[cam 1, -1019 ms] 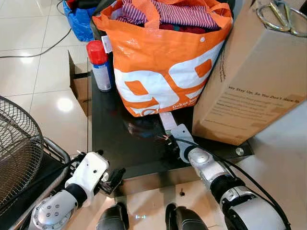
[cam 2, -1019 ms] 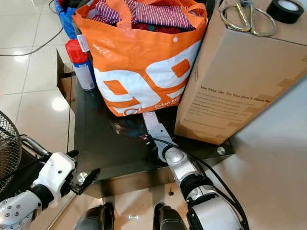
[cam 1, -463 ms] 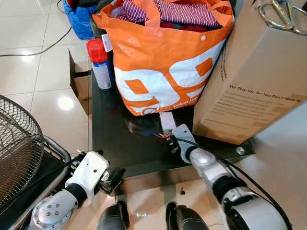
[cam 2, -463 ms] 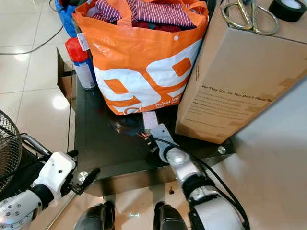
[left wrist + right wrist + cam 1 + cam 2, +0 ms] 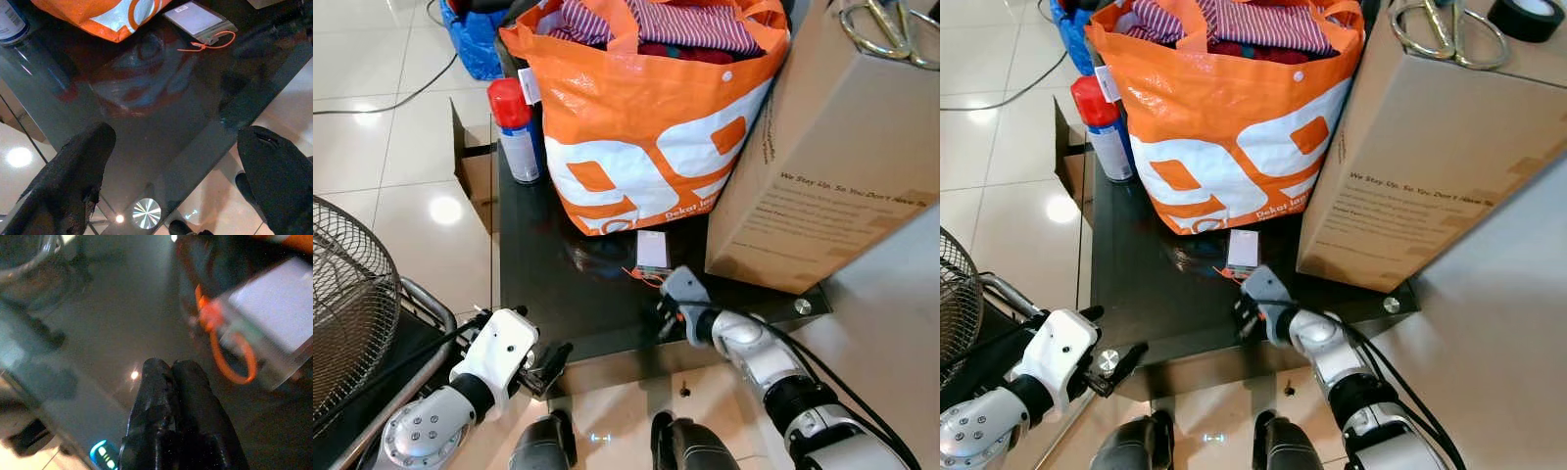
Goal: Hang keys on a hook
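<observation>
On the black glass table [image 5: 548,274] lies a clear tag holder [image 5: 653,251] with a thin orange loop [image 5: 641,275], just in front of the orange bag. My right gripper [image 5: 663,315] hovers low over the glass a little nearer the front edge than the tag, fingers [image 5: 168,382] pressed together with nothing between them. In the right wrist view the tag holder [image 5: 274,328] and its orange loop [image 5: 230,357] lie just beyond the tips. My left gripper [image 5: 548,362] is open at the table's front left corner, and its wrist view looks across the glass to the tag holder [image 5: 198,18].
An orange bag [image 5: 646,117] full of clothes and a big cardboard box [image 5: 822,166] with scissors [image 5: 886,29] and a tape roll [image 5: 1528,18] on top crowd the table's back. A red-capped spray can [image 5: 517,132] stands back left. A fan cage [image 5: 347,294] is at my left.
My right gripper has drawn back from the tag holder toward the table's front edge and turned left, uncovering the holder. The left arm has barely moved.
</observation>
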`<state>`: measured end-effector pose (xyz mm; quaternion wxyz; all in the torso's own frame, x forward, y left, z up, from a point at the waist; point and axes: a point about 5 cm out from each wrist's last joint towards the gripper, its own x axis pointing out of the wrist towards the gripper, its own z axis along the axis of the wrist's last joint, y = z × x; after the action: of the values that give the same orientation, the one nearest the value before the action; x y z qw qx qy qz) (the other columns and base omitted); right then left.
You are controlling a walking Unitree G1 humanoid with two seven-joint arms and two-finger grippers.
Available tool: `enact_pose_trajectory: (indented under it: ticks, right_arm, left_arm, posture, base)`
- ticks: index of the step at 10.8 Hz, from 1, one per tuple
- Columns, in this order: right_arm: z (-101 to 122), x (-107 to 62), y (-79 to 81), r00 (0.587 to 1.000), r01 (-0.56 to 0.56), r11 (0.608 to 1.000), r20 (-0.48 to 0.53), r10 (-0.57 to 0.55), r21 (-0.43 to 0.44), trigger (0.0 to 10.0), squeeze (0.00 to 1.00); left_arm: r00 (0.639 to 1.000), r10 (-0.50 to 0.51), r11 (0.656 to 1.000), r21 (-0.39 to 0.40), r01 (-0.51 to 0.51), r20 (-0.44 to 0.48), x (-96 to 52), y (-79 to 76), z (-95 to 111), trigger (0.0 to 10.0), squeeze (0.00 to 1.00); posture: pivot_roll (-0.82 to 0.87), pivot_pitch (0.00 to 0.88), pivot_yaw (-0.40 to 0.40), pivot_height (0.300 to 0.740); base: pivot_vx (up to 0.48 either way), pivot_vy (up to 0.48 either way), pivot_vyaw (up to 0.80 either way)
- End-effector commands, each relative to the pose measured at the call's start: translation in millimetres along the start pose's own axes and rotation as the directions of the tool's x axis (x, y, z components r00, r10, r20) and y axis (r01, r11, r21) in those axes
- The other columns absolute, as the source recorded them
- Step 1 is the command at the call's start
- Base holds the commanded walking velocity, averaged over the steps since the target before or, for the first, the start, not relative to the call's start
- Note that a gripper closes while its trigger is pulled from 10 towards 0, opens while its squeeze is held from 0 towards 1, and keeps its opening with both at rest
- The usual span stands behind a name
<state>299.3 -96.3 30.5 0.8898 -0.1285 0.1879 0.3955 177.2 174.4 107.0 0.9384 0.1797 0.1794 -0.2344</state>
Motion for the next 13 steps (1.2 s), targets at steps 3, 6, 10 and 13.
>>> enact_pose_trajectory:
  ticks: [3, 6, 10, 13]
  right_arm:
    - [18.2, 8.9, 15.0, 0.995, 0.011, 1.000, 0.101, -0.014, 0.023, 10.0, 1.00]
    - [16.3, 24.2, 23.0, 0.991, 0.136, 0.991, 0.002, -0.136, -0.009, 10.0, 1.00]
    - [14.2, 31.9, 18.1, 0.943, 0.326, 0.944, -0.061, -0.328, -0.049, 10.0, 0.00]
    - [17.1, 37.6, 24.0, 0.942, 0.332, 0.943, -0.049, -0.332, -0.022, 10.0, 0.00]
  left_arm:
    - [1.000, -0.013, 1.000, -0.003, 0.014, 0.013, 0.0, -3.7, 2.0, 10.0, 0.69]
    - [1.000, -0.016, 1.000, -0.002, 0.016, 0.013, 1.6, -4.5, 2.3, 10.0, 0.69]
    - [1.000, -0.016, 1.000, -0.003, 0.016, 0.010, 1.5, -5.6, 2.3, 10.0, 0.70]
    - [1.000, -0.017, 1.000, -0.004, 0.017, 0.008, -0.1, -5.8, 1.3, 10.0, 0.70]
  posture:
    - [0.09, 0.235, -0.068, 0.740]
    - [0.09, 0.238, -0.069, 0.740]
    - [0.09, 0.242, -0.070, 0.740]
    - [0.09, 0.248, -0.070, 0.740]
  base:
    - [0.000, 0.000, 0.00]
    - [0.000, 0.000, 0.00]
    - [0.000, 0.000, 0.00]
    - [0.000, 0.000, 0.00]
